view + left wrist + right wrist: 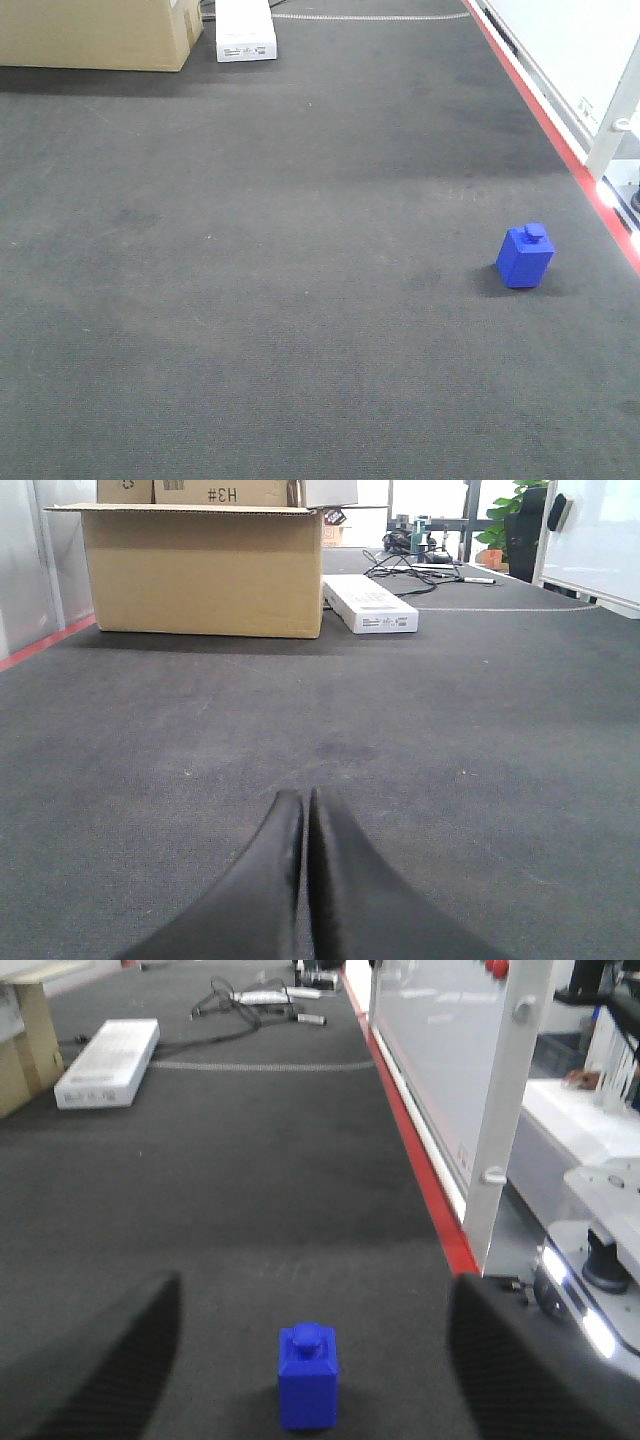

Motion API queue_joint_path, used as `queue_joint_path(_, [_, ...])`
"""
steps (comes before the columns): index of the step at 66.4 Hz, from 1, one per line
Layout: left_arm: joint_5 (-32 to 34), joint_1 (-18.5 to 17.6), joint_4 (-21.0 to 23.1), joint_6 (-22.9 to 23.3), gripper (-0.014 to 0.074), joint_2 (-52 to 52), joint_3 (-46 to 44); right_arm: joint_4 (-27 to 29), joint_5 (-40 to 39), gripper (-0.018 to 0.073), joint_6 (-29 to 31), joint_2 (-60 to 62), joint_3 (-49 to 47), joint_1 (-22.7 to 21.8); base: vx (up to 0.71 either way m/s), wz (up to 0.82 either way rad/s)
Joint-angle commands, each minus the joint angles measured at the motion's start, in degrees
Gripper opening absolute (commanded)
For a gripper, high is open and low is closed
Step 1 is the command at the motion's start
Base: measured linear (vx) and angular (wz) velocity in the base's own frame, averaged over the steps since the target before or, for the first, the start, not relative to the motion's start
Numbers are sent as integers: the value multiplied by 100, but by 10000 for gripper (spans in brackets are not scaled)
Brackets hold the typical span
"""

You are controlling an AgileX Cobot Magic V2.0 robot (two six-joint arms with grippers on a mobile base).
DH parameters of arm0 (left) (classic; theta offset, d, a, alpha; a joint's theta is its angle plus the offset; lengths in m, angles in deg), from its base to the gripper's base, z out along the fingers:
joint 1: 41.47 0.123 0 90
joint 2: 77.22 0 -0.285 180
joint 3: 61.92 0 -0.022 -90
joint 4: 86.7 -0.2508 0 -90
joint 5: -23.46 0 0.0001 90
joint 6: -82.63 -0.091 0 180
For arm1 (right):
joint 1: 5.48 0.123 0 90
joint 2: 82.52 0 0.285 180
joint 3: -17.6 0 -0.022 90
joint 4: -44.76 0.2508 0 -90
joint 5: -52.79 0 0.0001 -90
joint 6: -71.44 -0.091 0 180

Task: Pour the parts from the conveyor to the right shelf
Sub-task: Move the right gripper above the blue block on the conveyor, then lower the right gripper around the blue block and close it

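One of the parts, a small bright blue block [526, 257] with a knob on top, stands upright on the dark grey conveyor [280, 250] near its red-edged right side. In the right wrist view the same block [308, 1380] stands between the two wide-apart fingers of my right gripper [313, 1295], which is open and touches nothing. My left gripper [304, 796] hovers low over bare belt [480, 740], its jaws pressed together with nothing between them. The right shelf is out of view. Neither gripper shows in the front view.
A cardboard box [200, 570] and a flat white box [370, 605] sit at the belt's far end, with cables [240, 1000] behind. A red strip [420, 1170] and a white framed panel [500, 1110] run along the right edge.
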Motion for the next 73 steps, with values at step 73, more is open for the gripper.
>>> queue_joint_path(73, [452,-30,41,49,-6,62,-113,551,5756,585,1192,-5901,-5978,-12,0,0])
